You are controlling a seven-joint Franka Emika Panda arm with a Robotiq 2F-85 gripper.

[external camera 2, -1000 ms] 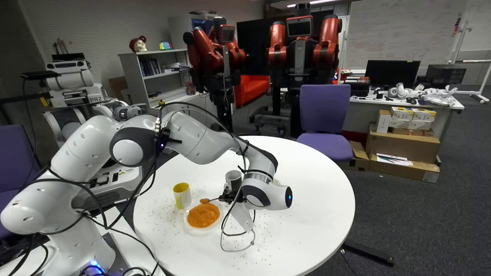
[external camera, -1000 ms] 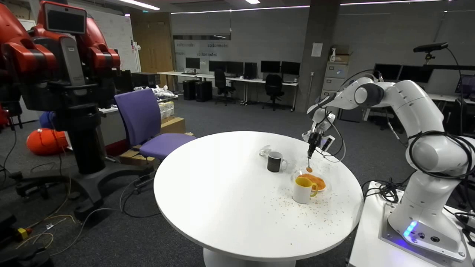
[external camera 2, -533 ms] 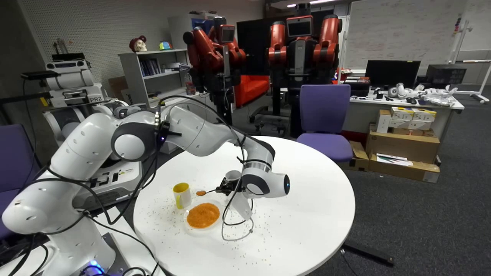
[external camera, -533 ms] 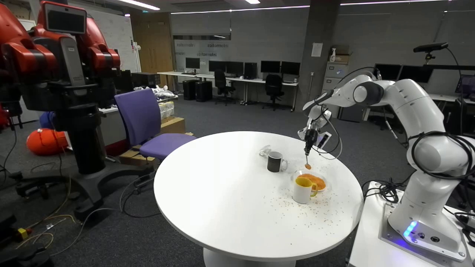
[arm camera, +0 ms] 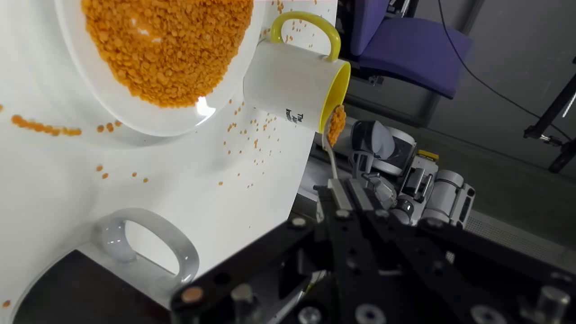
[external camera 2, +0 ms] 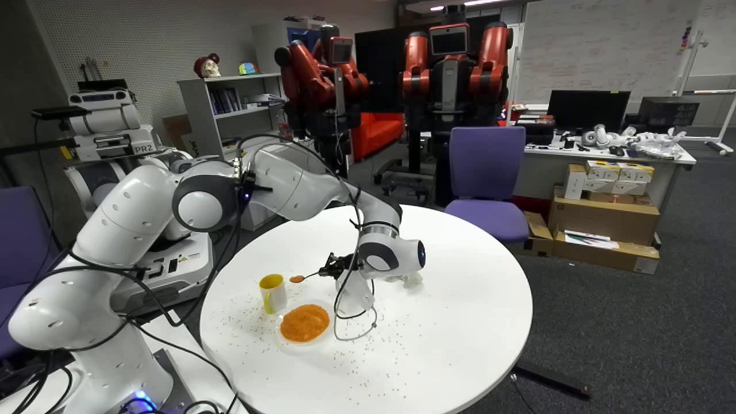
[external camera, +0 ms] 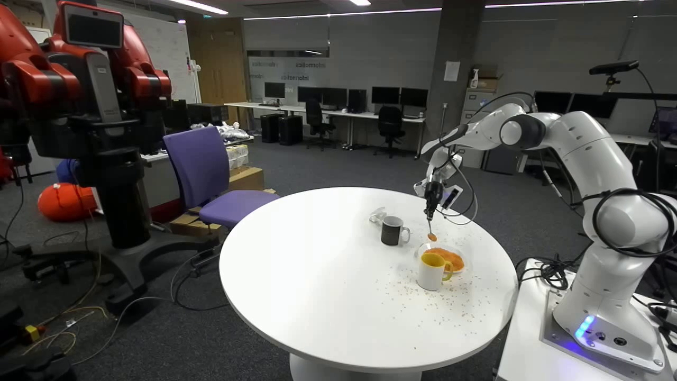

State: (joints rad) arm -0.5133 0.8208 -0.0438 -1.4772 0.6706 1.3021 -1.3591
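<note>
Reads "PR2" on the white background robot (external camera 2: pixel 118 142) in an exterior view and "informatics", mirrored and repeated, on the glass partition (external camera: pixel 344 63); starts "The" on the yellow-rimmed mug (arm camera: pixel 292 83), then runs too small to tell.

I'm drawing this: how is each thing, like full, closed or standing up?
Gripper: closed on the spoon
Spoon: loaded with orange lentils
White plate: holding a lentil heap
Yellow-lined mug: upright, bottom hidden
Black-grey mug: upright, contents hidden
Loose lentils: scattered on the tabletop
Base light: glowing blue
Monitors: dark
</note>
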